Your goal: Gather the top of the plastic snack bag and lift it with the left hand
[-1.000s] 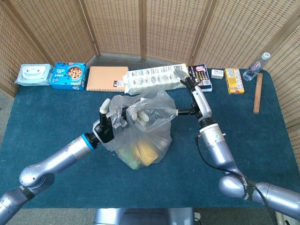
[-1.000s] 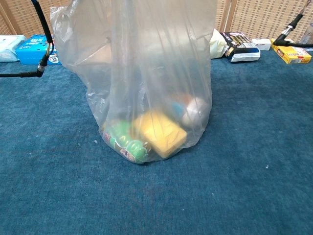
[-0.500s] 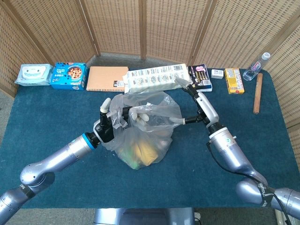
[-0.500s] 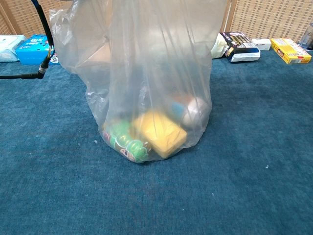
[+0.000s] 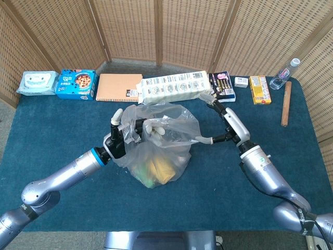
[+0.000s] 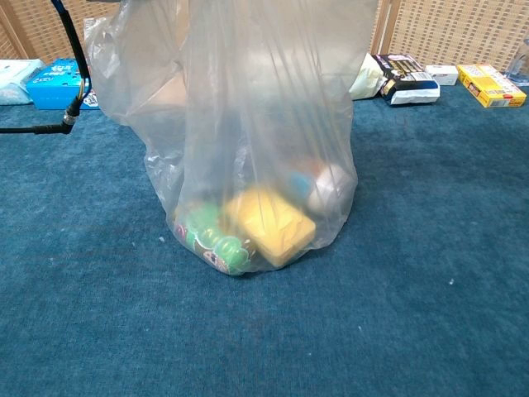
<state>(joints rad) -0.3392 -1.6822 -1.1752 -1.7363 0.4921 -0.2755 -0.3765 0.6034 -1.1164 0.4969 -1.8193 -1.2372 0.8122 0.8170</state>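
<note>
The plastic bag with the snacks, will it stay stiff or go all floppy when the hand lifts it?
Probably floppy: the plastic bag is thin, see-through and wrinkled. The snacks sit low, so the bottom will likely sag and swing. The left hand grips the gathered top, which may slip.

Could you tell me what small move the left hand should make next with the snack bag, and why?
Probably close the fingers tighter and raise it slightly. The left hand already has the top of the bag bunched in its fingers, yet the bag's bottom sits on the table, and the right hand is at the bag's other side.

Screened lab table (image 5: 62,156), wicker partitions (image 5: 130,28)
</note>
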